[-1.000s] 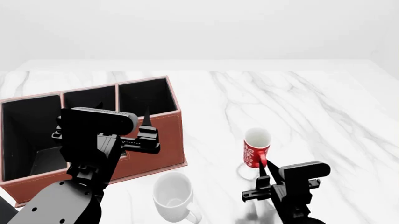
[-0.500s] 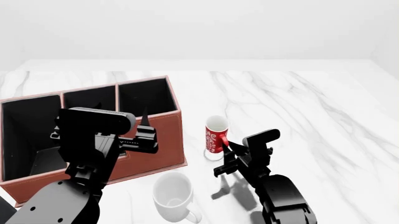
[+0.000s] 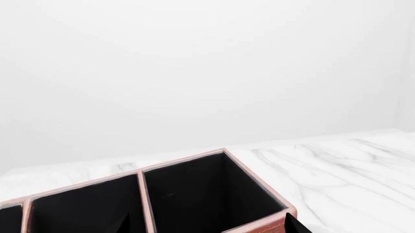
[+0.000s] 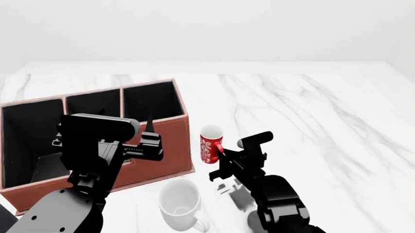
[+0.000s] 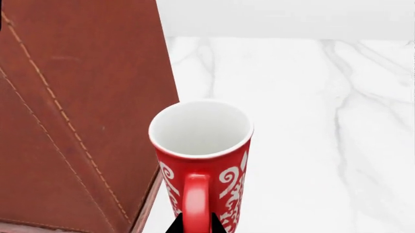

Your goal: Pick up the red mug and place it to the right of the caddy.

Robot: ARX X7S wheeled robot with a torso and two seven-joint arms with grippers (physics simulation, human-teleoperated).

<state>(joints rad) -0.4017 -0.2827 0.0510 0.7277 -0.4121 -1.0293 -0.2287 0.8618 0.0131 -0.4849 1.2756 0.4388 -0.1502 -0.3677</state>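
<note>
The red mug point(image 4: 210, 144), red with white swirls and white inside, is upright just right of the caddy point(image 4: 170, 145), a reddish-brown box with black-lined compartments. My right gripper point(image 4: 222, 151) is shut on the mug's red handle. In the right wrist view the mug point(image 5: 202, 160) sits close beside the caddy's leather wall point(image 5: 77, 111), and the gripper point(image 5: 196, 226) pinches the handle between its two black tips. I cannot tell whether the mug rests on the table. My left gripper point(image 3: 207, 229) hovers open over the caddy's compartments point(image 3: 194, 194), holding nothing.
A larger plain white mug point(image 4: 180, 203) stands on the white marble table point(image 4: 311, 111) in front of the caddy's near right corner, near the right arm. A pale wall rises behind the table's far edge.
My right gripper has carried the red mug leftward across the table, from the open area to close beside the caddy's right wall. The left arm has stayed put.
</note>
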